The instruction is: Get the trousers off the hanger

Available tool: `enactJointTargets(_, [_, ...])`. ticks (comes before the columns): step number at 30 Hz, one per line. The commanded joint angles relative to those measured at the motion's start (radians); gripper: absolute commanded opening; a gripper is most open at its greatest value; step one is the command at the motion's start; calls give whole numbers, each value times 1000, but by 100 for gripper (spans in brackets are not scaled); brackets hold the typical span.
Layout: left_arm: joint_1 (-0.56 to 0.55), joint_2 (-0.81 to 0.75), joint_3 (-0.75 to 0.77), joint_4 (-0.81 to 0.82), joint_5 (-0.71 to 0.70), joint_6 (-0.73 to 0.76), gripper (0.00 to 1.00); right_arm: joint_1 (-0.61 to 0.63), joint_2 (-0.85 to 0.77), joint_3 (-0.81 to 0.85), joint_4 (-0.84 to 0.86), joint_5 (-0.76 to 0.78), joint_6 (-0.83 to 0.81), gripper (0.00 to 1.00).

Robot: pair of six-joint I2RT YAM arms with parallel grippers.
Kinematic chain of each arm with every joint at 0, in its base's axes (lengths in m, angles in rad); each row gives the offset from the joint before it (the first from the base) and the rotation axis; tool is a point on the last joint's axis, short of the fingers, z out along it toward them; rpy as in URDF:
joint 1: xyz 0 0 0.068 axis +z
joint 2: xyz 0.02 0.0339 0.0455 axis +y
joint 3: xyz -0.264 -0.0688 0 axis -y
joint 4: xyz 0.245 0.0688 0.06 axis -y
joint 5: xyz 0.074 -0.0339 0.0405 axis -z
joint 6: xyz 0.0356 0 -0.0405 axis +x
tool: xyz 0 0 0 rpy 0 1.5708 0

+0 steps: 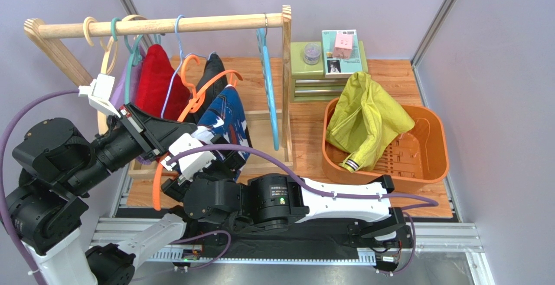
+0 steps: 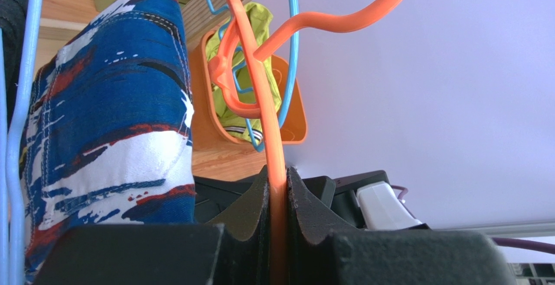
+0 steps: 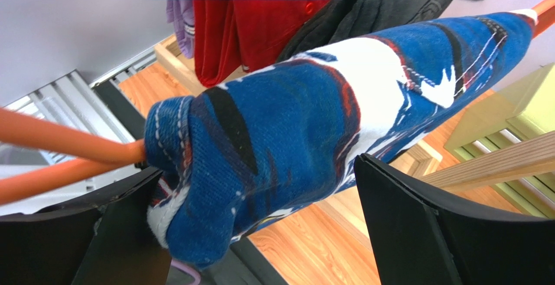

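Landmark: the wooden rack (image 1: 163, 26), standing at the left of the counter (image 1: 306, 135).
Navy trousers (image 3: 293, 135): under the rack's rail, right of its middle, draped over the orange hanger (image 2: 273, 155); not off it.
Navy trousers, axis: from above, the long axis runs from the rail down and toward the near edge. In the right wrist view the roll of cloth slants from lower left to upper right, its folded end pointing lower left, where the hanger's wire comes out of it.
Hanger: tilted, one long arm reaching from beneath the rail out past the rack's near foot; whether its hook sits on the rail I cannot tell.
Left jaws: together, clamped on the hanger's wire, just beside the navy cloth on the rack's near side.
Right jaws: wide apart, one on each side of the navy roll near its folded end; whether they touch the cloth I cannot tell.
Green trousers (image 1: 368, 119): right of the rack, heaped in the orange basin (image 1: 441, 161); long axis from far rim to near rim, striped cuffs pointing to the near edge.
Red garment (image 1: 156, 80): on the rail, left of the navy trousers.
Black garment (image 1: 212, 70): between the red garment and the navy trousers.
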Motion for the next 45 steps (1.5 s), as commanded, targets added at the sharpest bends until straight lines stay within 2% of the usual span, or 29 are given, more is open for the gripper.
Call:
enactJointTargets(1, [-1, -18, 23, 174, 50, -26, 0, 1, -6, 41, 88, 55, -38, 100])
enactJointTargets(7, [-1, -12, 15, 198, 79, -31, 0, 1, -17, -2, 129, -91, -36, 100])
enactJointTargets(12, [-1, -19, 7, 197, 90, -29, 0, -14, -10, 15, 139, -139, -30, 100])
enactJointTargets(14, [-1, -21, 10, 198, 89, -23, 0, -12, -26, -32, 172, -210, -24, 100])
enactJointTargets(18, [-1, -19, 13, 197, 93, -23, 0, -12, -70, -98, 189, -228, -2, 100])
enactJointTargets(27, [-1, -19, 23, 197, 107, -27, 0, -22, -66, -75, 166, -55, 16, 98])
enactJointTargets(38, [-1, -19, 20, 195, 118, -20, 0, -22, -280, -362, 183, -93, 45, 97])
enactJointTargets(45, [-1, -13, 13, 194, 147, -20, 0, -34, -319, -387, 183, -37, 39, 97])
